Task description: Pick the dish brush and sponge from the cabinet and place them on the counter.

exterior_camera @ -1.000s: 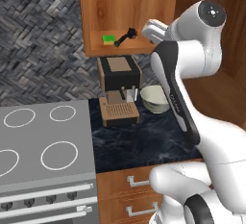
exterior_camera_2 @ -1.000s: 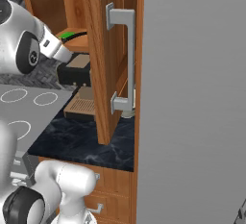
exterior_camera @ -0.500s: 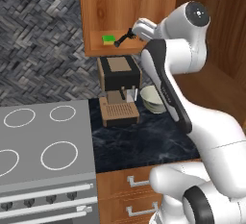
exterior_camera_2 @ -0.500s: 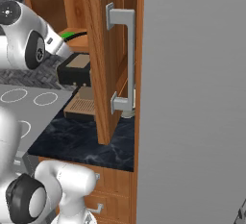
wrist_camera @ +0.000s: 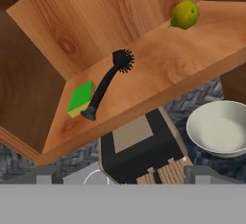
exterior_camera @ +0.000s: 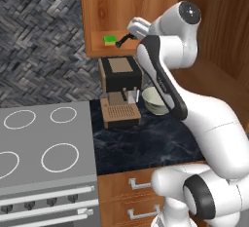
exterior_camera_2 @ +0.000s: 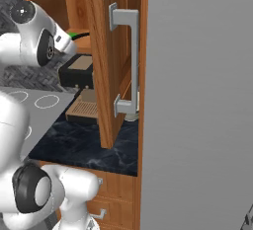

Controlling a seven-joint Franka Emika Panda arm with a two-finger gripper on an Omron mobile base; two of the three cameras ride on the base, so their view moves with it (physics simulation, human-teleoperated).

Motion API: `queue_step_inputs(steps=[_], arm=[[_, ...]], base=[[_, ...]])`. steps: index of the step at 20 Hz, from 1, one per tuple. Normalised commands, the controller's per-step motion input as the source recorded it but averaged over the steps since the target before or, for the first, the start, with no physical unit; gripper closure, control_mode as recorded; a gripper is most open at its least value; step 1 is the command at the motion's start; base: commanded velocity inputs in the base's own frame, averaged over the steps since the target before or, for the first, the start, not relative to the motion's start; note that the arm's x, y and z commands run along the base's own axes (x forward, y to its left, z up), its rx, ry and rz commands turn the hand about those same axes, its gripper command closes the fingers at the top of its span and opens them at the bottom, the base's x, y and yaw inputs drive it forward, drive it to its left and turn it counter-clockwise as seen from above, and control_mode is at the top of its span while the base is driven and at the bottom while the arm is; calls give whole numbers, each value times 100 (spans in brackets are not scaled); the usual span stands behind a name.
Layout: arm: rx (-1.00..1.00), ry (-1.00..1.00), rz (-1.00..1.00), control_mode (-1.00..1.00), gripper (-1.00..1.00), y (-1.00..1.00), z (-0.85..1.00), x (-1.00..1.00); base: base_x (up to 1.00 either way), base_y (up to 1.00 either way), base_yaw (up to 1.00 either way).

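The gripper [exterior_camera: 130, 32] hangs at the mouth of the cabinet [exterior_camera: 126, 7], just right of the brush handle in the left base view, with nothing between its fingers; whether the jaws stand apart or together I cannot tell, since the tips are too small there and barely rise at the bottom of the hand view. Just ahead of it lies the brush [wrist_camera: 106, 83], flat on the shelf. In the hand view it sits at about 11 o'clock from the fingers, its long axis running from the handle end at 7 o'clock to the bristled head at 1 o'clock, with a slight bend. So the handle end is the nearer part and the head points deeper into the cabinet. The sponge [wrist_camera: 79, 98] lies flat just beside the handle end, on its 9 o'clock side, touching it or nearly so; I cannot tell which. A grasp across the slim handle would, I judge, need the hand to go forward and roll until the fingers straddle that slanted axis, keeping off the sponge. A fruit [wrist_camera: 185, 14] sits well apart at 1 o'clock on the same shelf. Below the shelf stand a coffee machine [exterior_camera: 119, 75] and a bowl [wrist_camera: 217, 128] on the counter [exterior_camera: 146, 141].
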Motion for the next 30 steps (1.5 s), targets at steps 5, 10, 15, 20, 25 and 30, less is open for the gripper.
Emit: queue_step_inputs(steps=[5,10,15,20,25,30], arm=[[-3,-2,5,-100,-100,7,-14,40],[-3,-4,3,-100,-100,9,-1,55],[-4,-2,2,-100,-100,7,0,57],[-8,1,2,-100,-100,4,-6,53],[-11,4,2,-100,-100,4,-11,50],[-7,2,1,-100,-100,11,-6,56]], base=[[0,0,0],[0,0,0],[0,0,0],[0,0,0],[0,0,0],[0,0,0]])
